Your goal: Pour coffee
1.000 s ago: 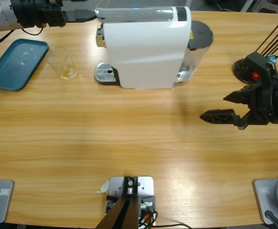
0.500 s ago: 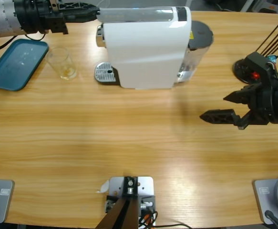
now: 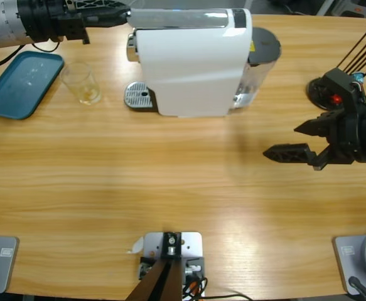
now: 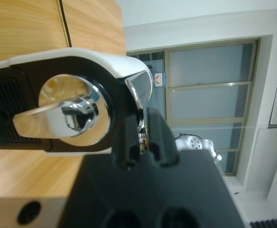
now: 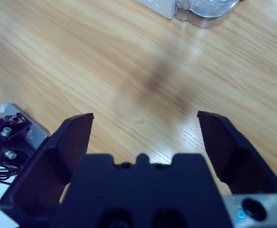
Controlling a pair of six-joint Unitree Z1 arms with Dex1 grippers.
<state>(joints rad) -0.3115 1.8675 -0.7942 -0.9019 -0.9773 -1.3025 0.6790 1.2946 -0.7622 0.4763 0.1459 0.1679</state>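
Note:
A small clear glass tumbler (image 3: pixel 81 81) stands on the table left of the white coffee machine (image 3: pixel 189 59). The tumbler is empty. My left gripper (image 3: pixel 121 14) reaches in from the upper left with its jaws shut, its tip at the machine's top left end. In the left wrist view the gripper (image 4: pixel 141 133) sits right beside the machine's chrome lever (image 4: pixel 71 111). My right gripper (image 3: pixel 283 140) hovers open over bare table at the right, far from the tumbler; the right wrist view shows nothing between its jaws (image 5: pixel 145 118).
A teal tray (image 3: pixel 7 94) lies at the far left, next to the tumbler. The machine's round metal drip grate (image 3: pixel 139 96) juts out toward the tumbler. A clear water tank (image 3: pixel 258 69) sits on the machine's right side. A black base with thin rods (image 3: pixel 324 88) stands at the right edge.
My left gripper has stayed at the machine's top left corner. The right arm and the tumbler have not moved.

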